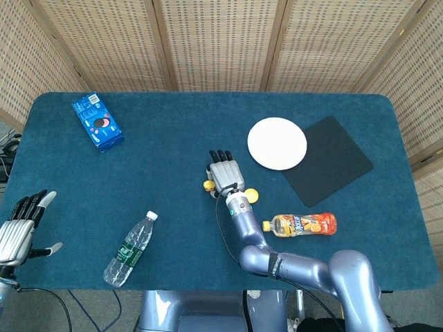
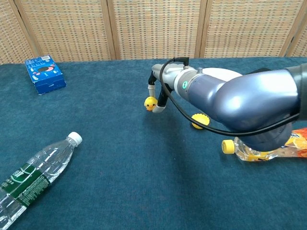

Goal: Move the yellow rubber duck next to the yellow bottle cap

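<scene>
While your right hand pinches the yellow rubber duck between thumb and a fingertip, with the other fingers stretched forward, the duck hangs at the hand's left edge, and you cannot tell from either view whether it clears the blue tabletop or rests on it. What matters next is direction: the yellow bottle cap lies on the opposite side, just right of the wrist and a little nearer your body, partly hidden under the forearm in the head view. Your left hand hovers far off at the table's near-left corner, fingers spread, holding nothing, so the right hand is the one to carry the duck across.
</scene>
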`<state>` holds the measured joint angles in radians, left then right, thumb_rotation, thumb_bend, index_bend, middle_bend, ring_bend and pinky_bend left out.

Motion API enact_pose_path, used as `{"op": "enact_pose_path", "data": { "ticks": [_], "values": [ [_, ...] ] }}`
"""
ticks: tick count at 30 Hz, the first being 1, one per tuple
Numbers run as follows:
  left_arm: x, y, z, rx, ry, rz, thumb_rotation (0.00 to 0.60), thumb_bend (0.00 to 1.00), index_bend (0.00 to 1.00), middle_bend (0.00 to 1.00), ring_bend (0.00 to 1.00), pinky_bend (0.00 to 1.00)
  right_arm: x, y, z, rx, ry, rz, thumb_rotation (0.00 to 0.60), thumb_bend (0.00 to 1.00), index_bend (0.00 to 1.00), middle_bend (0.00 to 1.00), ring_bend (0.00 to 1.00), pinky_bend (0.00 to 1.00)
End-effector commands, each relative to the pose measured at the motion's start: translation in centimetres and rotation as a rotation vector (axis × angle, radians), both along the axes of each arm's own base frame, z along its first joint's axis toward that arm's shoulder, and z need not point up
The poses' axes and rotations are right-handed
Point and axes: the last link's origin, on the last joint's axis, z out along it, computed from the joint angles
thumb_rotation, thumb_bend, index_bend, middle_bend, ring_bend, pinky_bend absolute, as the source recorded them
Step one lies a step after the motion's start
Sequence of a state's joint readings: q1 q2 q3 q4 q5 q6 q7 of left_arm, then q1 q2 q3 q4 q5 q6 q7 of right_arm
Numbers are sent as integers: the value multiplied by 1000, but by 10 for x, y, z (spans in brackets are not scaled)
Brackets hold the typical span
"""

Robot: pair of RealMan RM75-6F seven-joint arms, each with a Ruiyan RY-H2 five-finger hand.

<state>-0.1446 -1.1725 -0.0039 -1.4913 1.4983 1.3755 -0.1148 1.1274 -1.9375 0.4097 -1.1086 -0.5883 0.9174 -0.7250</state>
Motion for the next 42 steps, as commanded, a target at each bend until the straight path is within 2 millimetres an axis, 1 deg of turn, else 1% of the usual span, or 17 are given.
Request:
{"op": "enact_pose_path", "data": {
  "ticks": [1, 9, 13, 17, 20, 27, 34, 42],
  "values": [
    [3, -2, 0, 3, 5, -14, 600, 116, 0, 0, 0, 0, -20, 3, 21, -28, 8, -25, 600, 216, 525, 58, 0, 63],
    [12, -7, 0, 12, 17, -50, 600, 116, 0, 0, 0, 0, -46, 20, 46, -35, -8, -63, 600, 216, 528, 58, 0, 63],
    [17, -11, 1, 19, 19, -72, 600, 115, 0, 0, 0, 0, -54, 29, 54, -37, -8, -69, 600, 215, 530, 58, 0, 63],
    [20, -14, 3, 31, 17, -80, 600, 116, 0, 0, 0, 0, -58, 36, 57, -32, -16, -76, 600, 213, 530, 58, 0, 63],
    [21, -15, 5, 37, 15, -83, 600, 116, 0, 0, 0, 0, -59, 38, 56, -34, -17, -69, 600, 212, 530, 57, 0, 63],
    [22, -16, 6, 44, 19, -88, 600, 117, 0, 0, 0, 0, -62, 37, 44, -23, -1, -74, 600, 212, 532, 57, 0, 65],
    [19, -15, 6, 44, 20, -79, 600, 117, 0, 0, 0, 0, -75, 35, 33, -13, 30, -105, 600, 210, 531, 57, 0, 66],
    [21, -15, 5, 41, 22, -83, 600, 117, 0, 0, 0, 0, -88, 32, 33, -19, 43, -127, 600, 209, 531, 57, 0, 66]
  ]
}}
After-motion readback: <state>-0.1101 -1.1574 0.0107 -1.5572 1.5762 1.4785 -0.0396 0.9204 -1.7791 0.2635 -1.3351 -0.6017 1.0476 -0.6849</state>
